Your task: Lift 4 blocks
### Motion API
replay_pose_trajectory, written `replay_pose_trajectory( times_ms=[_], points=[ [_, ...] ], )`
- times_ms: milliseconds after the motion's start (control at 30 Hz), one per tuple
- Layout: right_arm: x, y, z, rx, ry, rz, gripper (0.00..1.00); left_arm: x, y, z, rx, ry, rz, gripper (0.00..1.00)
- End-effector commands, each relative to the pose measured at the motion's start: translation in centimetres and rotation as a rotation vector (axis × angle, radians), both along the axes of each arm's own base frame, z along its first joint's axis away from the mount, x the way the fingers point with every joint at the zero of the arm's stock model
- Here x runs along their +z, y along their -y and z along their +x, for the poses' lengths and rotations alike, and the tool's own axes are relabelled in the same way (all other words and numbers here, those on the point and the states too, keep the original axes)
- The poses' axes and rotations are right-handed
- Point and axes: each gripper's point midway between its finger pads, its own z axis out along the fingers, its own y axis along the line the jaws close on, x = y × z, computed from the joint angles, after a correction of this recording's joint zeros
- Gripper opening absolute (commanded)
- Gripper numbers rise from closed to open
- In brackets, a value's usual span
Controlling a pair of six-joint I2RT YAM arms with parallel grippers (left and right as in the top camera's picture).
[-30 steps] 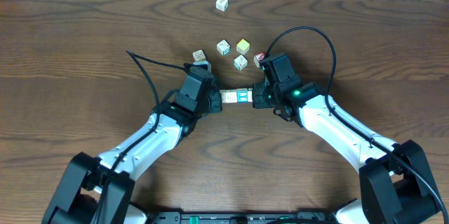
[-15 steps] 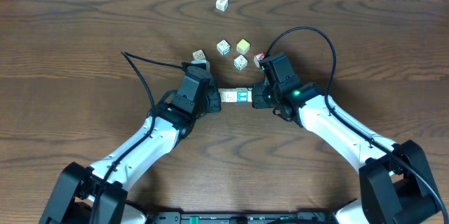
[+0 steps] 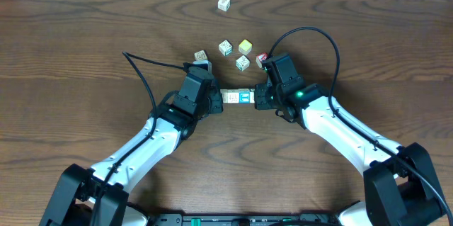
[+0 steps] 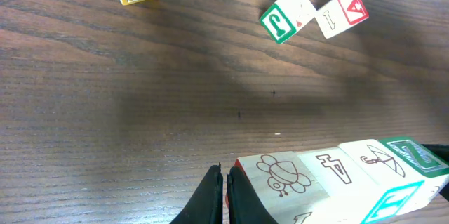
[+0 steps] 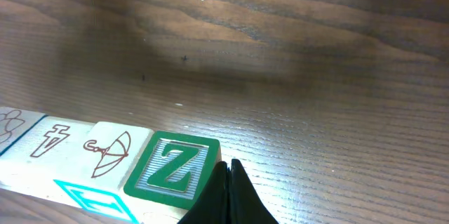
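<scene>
Several cream alphabet blocks form one tight row, pinched end to end between my two grippers. The row seems to hang just above the wood, its shadow lying apart from it. In the left wrist view my left gripper is shut, fingertips pressed against the bee-printed end block. My right gripper is also shut, pushing on the green "Z" block at the other end. From overhead the left gripper and right gripper face each other across the row.
Loose cubes lie beyond the row: a yellow one, a red-faced one, cream ones, and a far one. Black cables loop above both arms.
The left arm's elbow and cable have swung left. The row of blocks and both grippers have stayed almost in place.
</scene>
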Motion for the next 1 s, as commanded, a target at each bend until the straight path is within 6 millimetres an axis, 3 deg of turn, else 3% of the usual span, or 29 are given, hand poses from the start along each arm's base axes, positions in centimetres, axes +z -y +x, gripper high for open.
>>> replay_pose_trajectory(
  times_ms=[0,667,967],
  points=[
    [3.4,-6.5,-3.4,0.210,-0.028,0.219,0.01,3.0,4.9,-1.8,-0.179,0.029,-0.133,0.07],
    [5.2,-6.1,-3.4,0.201,0.016,0.220,0.01,5.6,4.7,-1.8,-0.186,0.093,-0.152,0.07],
    [6.1,-5.9,-3.3,0.200,0.047,0.218,0.01,5.6,4.0,-2.1,-0.169,0.088,-0.126,0.07]
  ],
)
